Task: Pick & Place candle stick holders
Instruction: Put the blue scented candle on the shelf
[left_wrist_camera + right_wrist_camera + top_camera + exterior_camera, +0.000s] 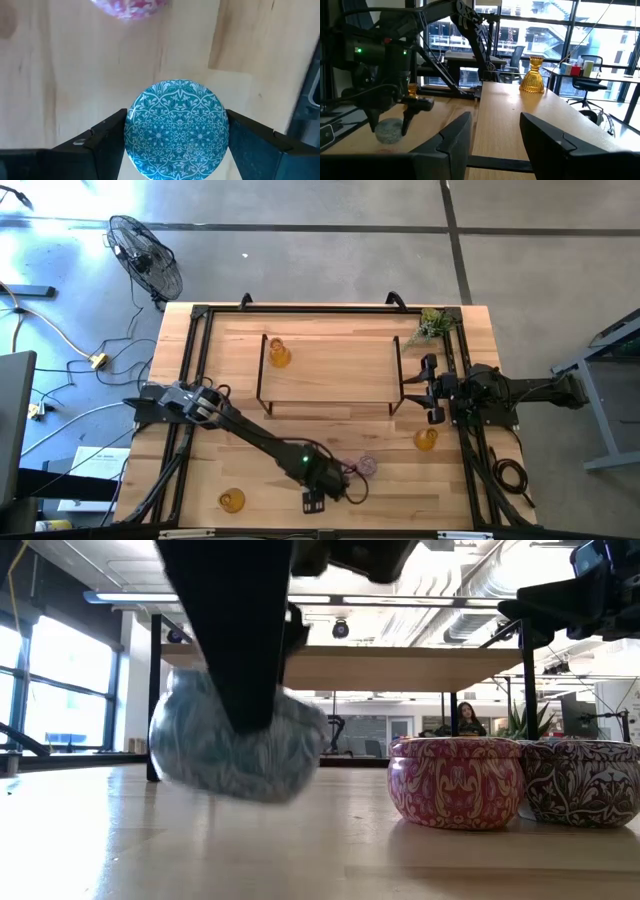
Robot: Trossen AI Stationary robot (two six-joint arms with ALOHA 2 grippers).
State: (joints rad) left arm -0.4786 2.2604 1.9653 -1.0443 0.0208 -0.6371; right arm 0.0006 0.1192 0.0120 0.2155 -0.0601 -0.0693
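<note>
My left gripper (pixel 318 492) is near the table's front edge, shut on the blue patterned round holder (pixel 175 127), which the gripper hides in the high view. The pink holder (pixel 455 780) and the purple holder (pixel 580 780) stand side by side on the table just right of it. Three amber glass holders stand upright: one on the wooden shelf (pixel 278 352), one at the front left (pixel 232 500), one at the right (pixel 426 439). My right gripper (pixel 418 390) is open and empty at the shelf's right end. My left gripper pinches the blue holder's round side wall (pixel 134 131) between its two fingers, one on each opposite side. The fingers come from above, pointing down. The holder's patterned top faces up. Whether its base rests on the table or hangs just clear, I cannot tell.
A black-framed wooden shelf (pixel 330 375) stands in the table's middle. A green plant sprig (pixel 432 325) lies at the far right corner. Black rails (pixel 190 360) run along the table's left and right sides. A fan (pixel 148 258) stands on the floor beyond the table.
</note>
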